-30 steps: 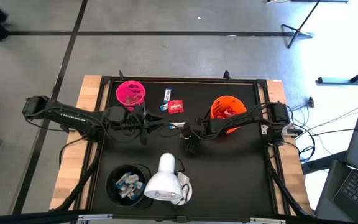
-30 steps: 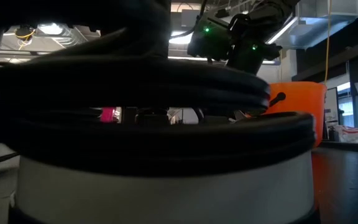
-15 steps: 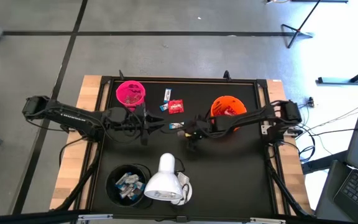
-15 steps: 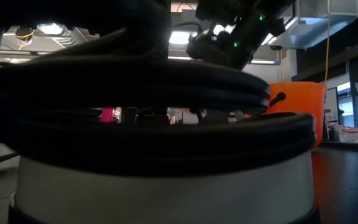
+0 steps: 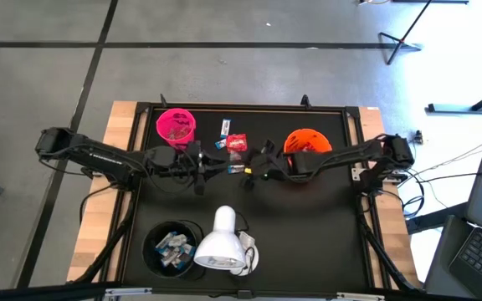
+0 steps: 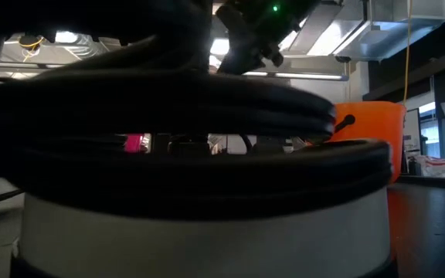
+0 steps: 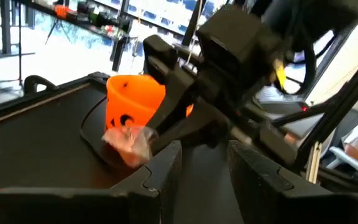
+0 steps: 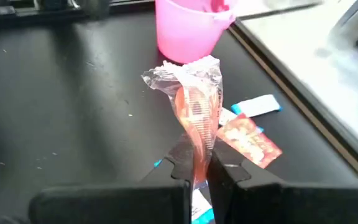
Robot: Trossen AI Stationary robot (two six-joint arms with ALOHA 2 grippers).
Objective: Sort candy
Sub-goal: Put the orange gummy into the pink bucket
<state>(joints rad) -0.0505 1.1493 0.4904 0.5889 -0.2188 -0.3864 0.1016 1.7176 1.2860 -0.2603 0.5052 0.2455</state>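
The right gripper [image 8: 199, 177] was pinched closed on a clear-and-orange wrapped candy [image 8: 194, 106], holding it upright just above the black surface [image 5: 308, 226] near the middle, in front of the pink cup [image 8: 188, 28]. A red packet [image 8: 248, 140] and a white-and-blue bar [image 8: 257, 106] lay just beyond it on the surface. The left gripper [image 7: 204, 165] sat close opposite, its fingers partly apart and holding nothing. The orange cup [image 5: 306, 144] stood behind the right arm; a black cup [image 5: 172, 246] of candies sat beside the white lamp head [image 5: 222, 242].
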